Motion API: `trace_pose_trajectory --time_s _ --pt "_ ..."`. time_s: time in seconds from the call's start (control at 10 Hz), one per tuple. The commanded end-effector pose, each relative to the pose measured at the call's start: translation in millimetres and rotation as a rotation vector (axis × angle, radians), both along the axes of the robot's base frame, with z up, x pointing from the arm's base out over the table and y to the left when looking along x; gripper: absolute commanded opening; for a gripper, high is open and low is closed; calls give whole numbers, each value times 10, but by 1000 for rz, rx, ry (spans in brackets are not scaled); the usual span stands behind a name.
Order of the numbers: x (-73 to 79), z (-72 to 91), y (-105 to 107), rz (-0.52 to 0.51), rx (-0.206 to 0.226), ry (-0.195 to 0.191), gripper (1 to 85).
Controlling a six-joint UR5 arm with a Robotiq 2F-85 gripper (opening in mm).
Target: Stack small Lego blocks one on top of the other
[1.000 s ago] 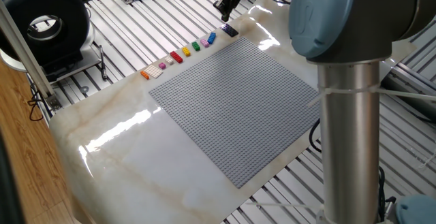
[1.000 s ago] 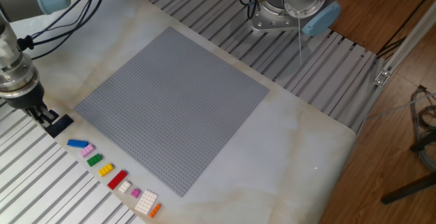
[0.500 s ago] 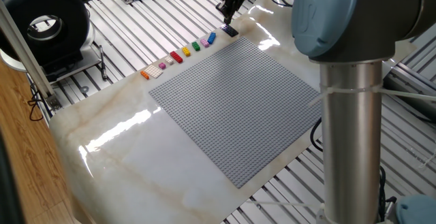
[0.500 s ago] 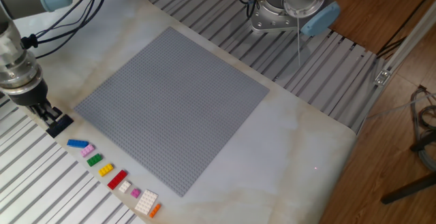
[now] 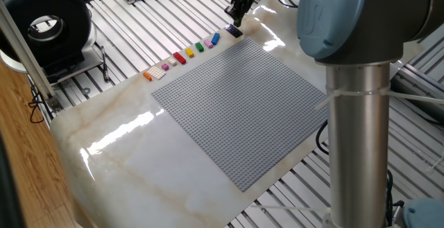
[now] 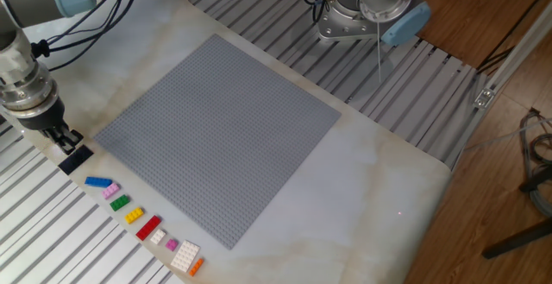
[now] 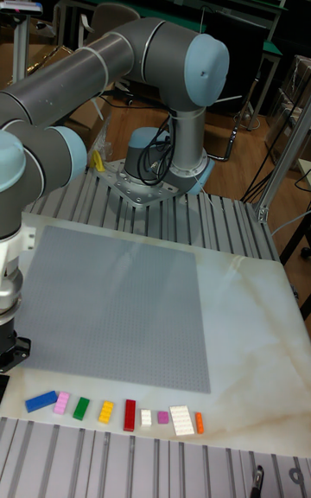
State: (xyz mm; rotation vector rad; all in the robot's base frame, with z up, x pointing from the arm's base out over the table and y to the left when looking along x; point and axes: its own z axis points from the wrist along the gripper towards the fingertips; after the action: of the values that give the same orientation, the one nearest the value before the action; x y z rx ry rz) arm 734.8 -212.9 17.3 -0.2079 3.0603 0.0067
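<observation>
No stack yet: gripper (image 6: 65, 140) poised over dark navy block (image 6: 76, 158), finger state unclear, the other blocks (image 6: 142, 222) in a row.

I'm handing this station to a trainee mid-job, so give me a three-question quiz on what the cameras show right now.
1. True or false: some Lego blocks are already stacked.
2. The gripper hovers nearest which block? A) dark navy block B) orange block C) red block
3. Fill in: the blocks lie in a row beside the grey ____.

Key: 1 false; 2 A; 3 baseplate.
</observation>
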Motion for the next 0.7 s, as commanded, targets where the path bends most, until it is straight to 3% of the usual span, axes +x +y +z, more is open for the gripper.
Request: trace_pose_trajectory --time_s 0.0,0.2,0.6 --pt "41 22 -4 19 5 -17 807" --pt "87 30 1 29 6 -34 850" --pt "104 44 23 37 12 -40 850"
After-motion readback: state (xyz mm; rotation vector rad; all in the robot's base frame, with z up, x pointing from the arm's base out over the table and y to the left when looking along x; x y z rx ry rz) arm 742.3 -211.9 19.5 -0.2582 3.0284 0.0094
